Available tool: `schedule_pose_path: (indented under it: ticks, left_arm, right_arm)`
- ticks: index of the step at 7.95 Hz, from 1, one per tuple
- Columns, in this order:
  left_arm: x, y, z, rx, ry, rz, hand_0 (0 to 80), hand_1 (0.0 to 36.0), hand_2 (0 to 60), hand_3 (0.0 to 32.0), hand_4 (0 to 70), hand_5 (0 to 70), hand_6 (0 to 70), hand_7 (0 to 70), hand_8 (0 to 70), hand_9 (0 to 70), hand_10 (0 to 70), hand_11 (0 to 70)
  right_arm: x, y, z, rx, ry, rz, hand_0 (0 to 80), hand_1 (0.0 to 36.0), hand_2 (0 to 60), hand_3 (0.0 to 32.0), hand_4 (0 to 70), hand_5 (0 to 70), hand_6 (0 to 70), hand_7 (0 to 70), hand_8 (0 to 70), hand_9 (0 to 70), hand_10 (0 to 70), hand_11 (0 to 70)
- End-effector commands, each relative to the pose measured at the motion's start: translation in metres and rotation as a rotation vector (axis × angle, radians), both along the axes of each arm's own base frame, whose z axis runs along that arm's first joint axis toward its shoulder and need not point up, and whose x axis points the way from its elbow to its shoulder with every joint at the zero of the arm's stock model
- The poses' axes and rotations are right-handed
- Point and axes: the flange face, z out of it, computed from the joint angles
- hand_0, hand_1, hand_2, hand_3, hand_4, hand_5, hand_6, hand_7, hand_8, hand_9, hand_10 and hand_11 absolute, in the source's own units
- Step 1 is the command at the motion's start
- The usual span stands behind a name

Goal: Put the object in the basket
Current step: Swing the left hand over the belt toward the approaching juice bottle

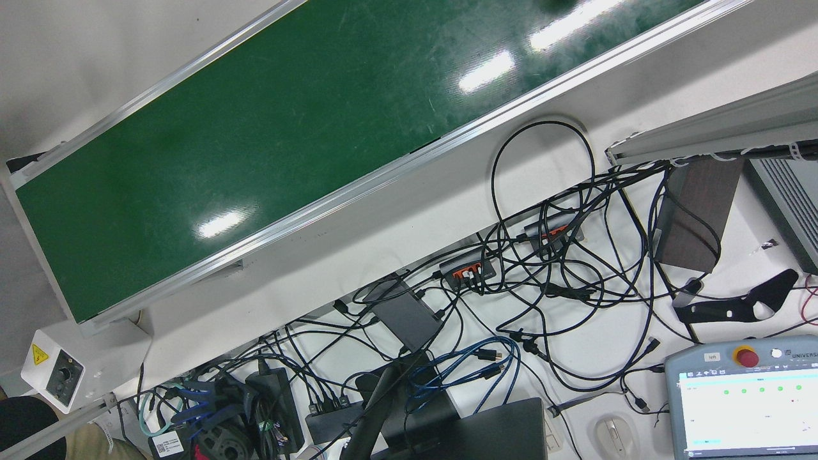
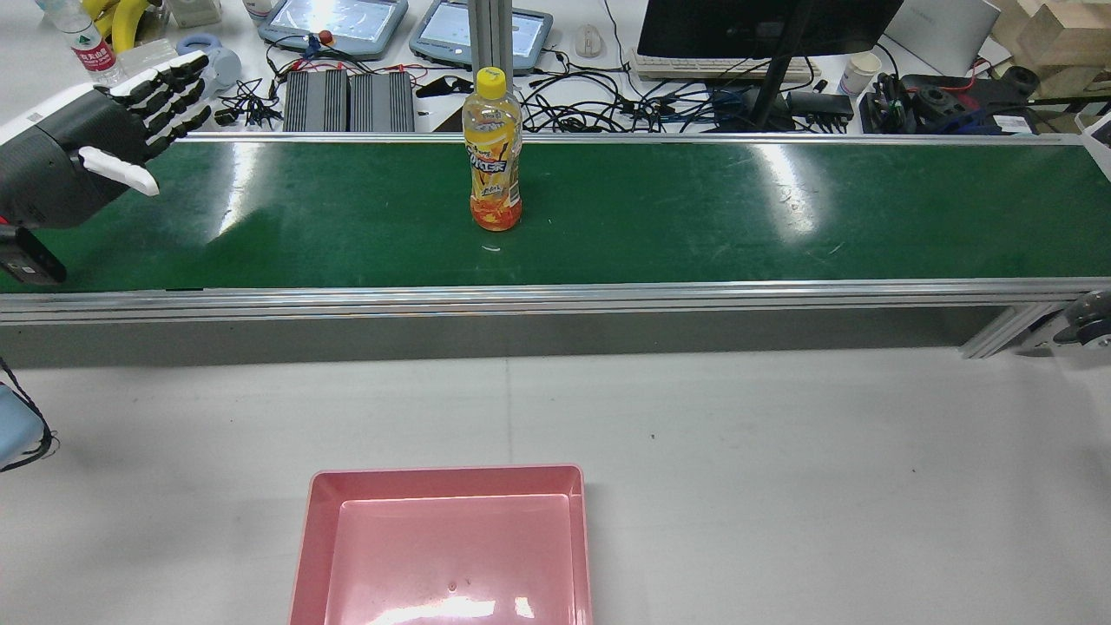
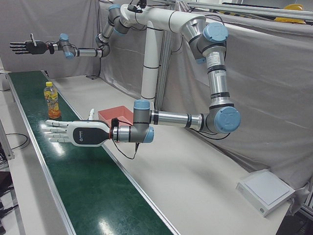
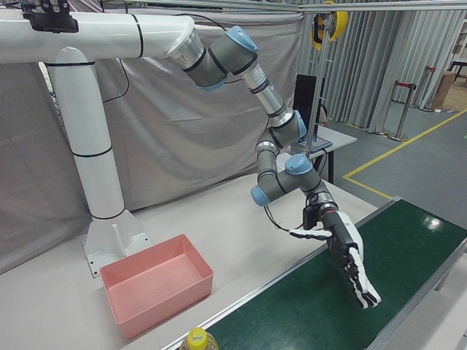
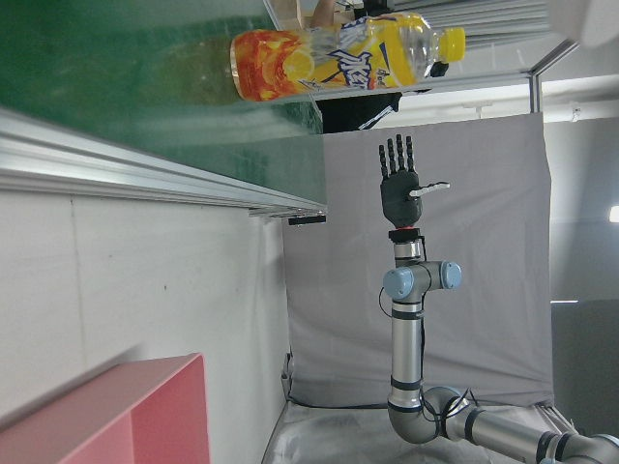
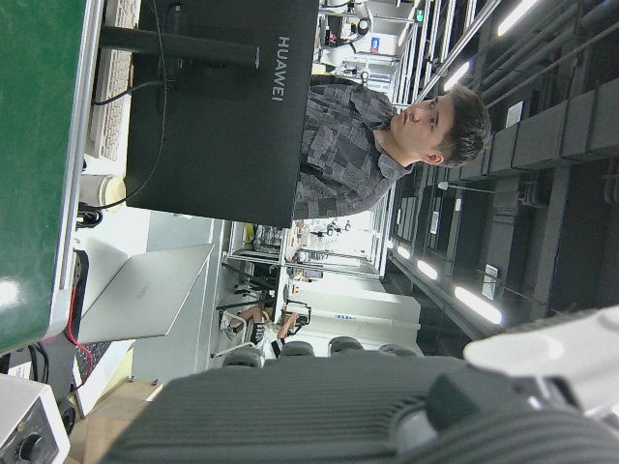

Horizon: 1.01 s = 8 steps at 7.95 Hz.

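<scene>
An orange drink bottle (image 2: 493, 156) with a yellow cap stands upright on the green conveyor belt (image 2: 694, 208). It also shows in the left-front view (image 3: 51, 100), the right-front view (image 4: 197, 340) and the left hand view (image 5: 329, 60). The pink basket (image 2: 304, 538) sits empty on the white table, on the near side of the belt (image 3: 117, 113) (image 4: 168, 302). My left hand (image 2: 104, 130) is open, fingers spread flat, low over the belt well to the left of the bottle (image 3: 68, 132) (image 4: 350, 266). My right hand (image 3: 24, 47) is open and raised high beyond the bottle (image 5: 401, 184).
Aluminium rails (image 2: 555, 299) edge the belt. Behind it lie teach pendants (image 2: 334, 17), a monitor (image 2: 764, 26) and tangled cables (image 1: 549, 268). A person (image 6: 387, 126) stands past the monitor. A white box (image 3: 266, 191) sits at the table's end.
</scene>
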Motion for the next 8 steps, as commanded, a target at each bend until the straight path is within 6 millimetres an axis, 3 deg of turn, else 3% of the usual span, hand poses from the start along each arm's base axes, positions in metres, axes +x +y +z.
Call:
schedule_pose_path:
  ticks: [1, 7, 8]
  left_arm:
    - [0.062, 0.013, -0.026, -0.056, 0.033, 0.009, 57.5, 9.7, 0.0, 1.0, 7.8, 8.5, 0.0, 0.0, 0.0, 0.0, 2.2, 5.1]
    - [0.066, 0.003, -0.044, 0.031, -0.008, -0.061, 50.7, 2.8, 0.0, 1.8, 7.6, 7.4, 0.0, 0.0, 0.2, 1.2, 3.1, 5.6]
    - [0.074, -0.006, -0.038, 0.076, 0.021, -0.064, 50.7, 3.3, 0.0, 1.6, 7.6, 8.0, 0.0, 0.0, 0.1, 1.3, 3.6, 6.4]
  right_arm:
    - [0.001, 0.000, -0.002, 0.003, -0.001, 0.002, 0.0, 0.0, 0.0, 0.0, 0.0, 0.0, 0.0, 0.0, 0.0, 0.0, 0.0, 0.0]
    - [0.001, 0.001, -0.001, 0.002, 0.001, 0.002, 0.0, 0.0, 0.0, 0.0, 0.0, 0.0, 0.0, 0.0, 0.0, 0.0, 0.0, 0.0]
    - [0.001, 0.001, -0.001, 0.002, 0.001, 0.002, 0.0, 0.0, 0.0, 0.0, 0.0, 0.0, 0.0, 0.0, 0.0, 0.0, 0.0, 0.0]
